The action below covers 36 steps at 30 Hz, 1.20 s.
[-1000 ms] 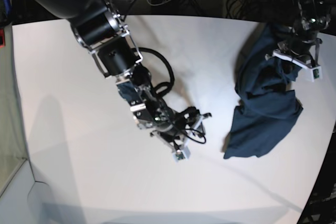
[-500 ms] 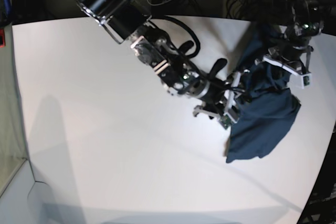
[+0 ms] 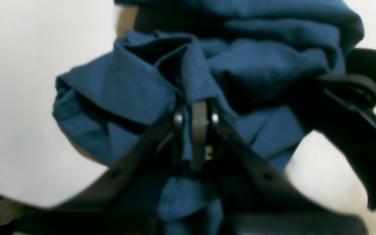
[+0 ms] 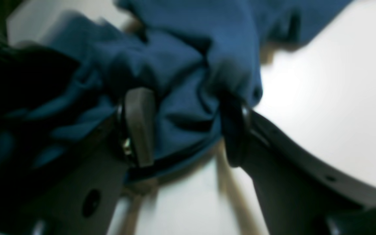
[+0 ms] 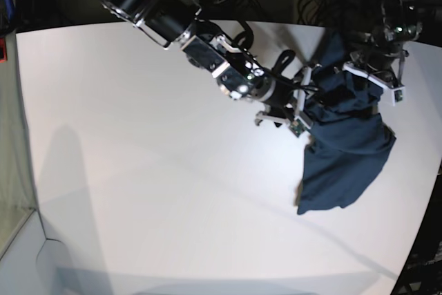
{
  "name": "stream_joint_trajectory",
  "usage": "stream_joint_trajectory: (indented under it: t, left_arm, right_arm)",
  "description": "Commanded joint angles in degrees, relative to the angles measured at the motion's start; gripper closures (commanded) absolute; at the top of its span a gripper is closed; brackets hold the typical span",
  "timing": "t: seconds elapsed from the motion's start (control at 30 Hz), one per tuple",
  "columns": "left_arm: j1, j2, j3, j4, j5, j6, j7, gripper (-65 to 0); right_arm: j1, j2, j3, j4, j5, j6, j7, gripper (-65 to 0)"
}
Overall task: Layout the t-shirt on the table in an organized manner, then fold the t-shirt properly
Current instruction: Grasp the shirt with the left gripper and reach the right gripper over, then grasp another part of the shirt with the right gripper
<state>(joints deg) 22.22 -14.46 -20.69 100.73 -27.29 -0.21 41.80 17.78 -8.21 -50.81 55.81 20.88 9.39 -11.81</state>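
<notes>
Base cam overhead; both wrist cams close-up, sharing t-shirt (image 5: pixel 345 150).

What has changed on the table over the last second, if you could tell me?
The right gripper swung from mid-table across to the t-shirt and now stands open around a fold at its edge, not yet closed. The shirt's upper part has shifted slightly. The left gripper stays shut on the shirt's upper cloth, and the lower part remains lying on the table.

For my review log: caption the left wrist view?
Left end effector shut on a bunched fold of the dark navy-blue cloth t-shirt above the white table.
</notes>
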Motion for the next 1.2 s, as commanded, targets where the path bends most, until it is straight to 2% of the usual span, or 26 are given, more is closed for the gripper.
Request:
stream_joint_trajectory:
  t: [0.0, 0.07, 0.23, 0.37, 0.43, 0.63, 0.83, 0.97, 1.1, 1.17]
  left_arm:
    - [-0.11, -0.79, -0.46, 1.12, -0.27, -0.10, -0.79, -0.4]
    - [0.60, -0.97, -0.46, 0.85, -0.27, -0.10, -0.88, -0.4]
    - [0.86, -0.97, -1.69, 0.59, -0.27, -0.10, -1.14, -0.4]
    - [0.24, -0.71, -3.53, 0.59, -0.27, -0.10, -0.97, -0.4]
    - [-0.99, -0.71, -3.71, 0.59, -0.27, -0.10, -0.79, -0.4]
    - [-1.16, -0.18, -2.13, 2.70, -1.77, -0.10, -0.53, -0.4]
    - [0.24, 2.81, -0.19, 8.85, -7.74, -0.10, 5.72, -0.4]
    - [0.24, 4.83, 1.04, 10.09, -10.82, -0.10, 9.32, -0.9]
    - [-0.28, 5.27, 1.39, 10.44, -13.46, -0.10, 13.01, -1.5]
    - [-0.37, 5.27, 1.22, 10.44, -13.55, -0.10, 13.72, -5.3]
  right_arm:
    - [1.16, -0.79, 0.04, -0.21, 0.35, 0.15, 1.57, -30.5]
    - [1.16, -0.79, 0.30, -1.88, 0.35, 0.15, 2.28, -24.7]
    - [0.99, -0.79, 3.91, -0.73, 0.35, 0.15, 2.01, 0.0]
    - [-2.62, -0.79, 7.42, 8.06, 0.35, 0.15, 2.01, 0.0]
    - [-4.64, 1.22, 8.48, 13.42, -0.01, 0.15, 1.66, 0.0]
    - [-8.15, 8.08, 14.37, 26.87, -0.09, 0.15, -5.72, 0.0]
    - [-9.30, 13.17, 21.40, 32.50, 0.26, 0.15, -7.83, 0.0]
    - [-10.09, 14.84, 23.07, 34.78, 0.26, 0.15, -8.63, 0.0]
    - [-11.49, 15.11, 23.07, 35.57, -0.01, 0.15, -8.63, 0.0]
    - [-12.46, 15.11, 23.07, 35.66, -0.01, 0.15, -8.63, 0.0]
